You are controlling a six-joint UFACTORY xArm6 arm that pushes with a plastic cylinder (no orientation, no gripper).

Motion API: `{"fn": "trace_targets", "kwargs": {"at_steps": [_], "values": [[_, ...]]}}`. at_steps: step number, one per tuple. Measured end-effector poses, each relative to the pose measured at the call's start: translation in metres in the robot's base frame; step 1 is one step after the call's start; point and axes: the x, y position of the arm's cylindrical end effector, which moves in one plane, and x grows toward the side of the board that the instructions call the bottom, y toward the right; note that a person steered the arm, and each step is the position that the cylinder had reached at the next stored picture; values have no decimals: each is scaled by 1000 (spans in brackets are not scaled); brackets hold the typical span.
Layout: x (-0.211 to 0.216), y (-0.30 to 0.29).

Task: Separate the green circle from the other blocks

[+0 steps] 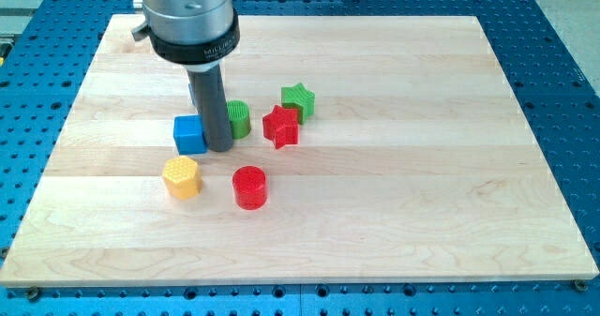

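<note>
The green circle stands left of the board's middle, partly hidden behind my rod. My tip rests on the board between the green circle on its right and the blue cube on its left, close to both. A red star lies just right of the green circle. A green star sits behind the red star, toward the view's top right.
A yellow hexagon and a red circle lie toward the view's bottom from the tip. The wooden board lies on a blue perforated table. The arm's grey body rises at the view's top left.
</note>
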Motion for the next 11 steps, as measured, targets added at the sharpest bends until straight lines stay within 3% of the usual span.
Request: {"fn": "trace_targets", "kwargs": {"at_steps": [1, 2, 4, 5, 6, 7, 9, 11], "values": [[-29, 6], [-39, -23], [-77, 103], [-80, 60], [-81, 36], [-60, 50], [-45, 148], [-16, 91]]}}
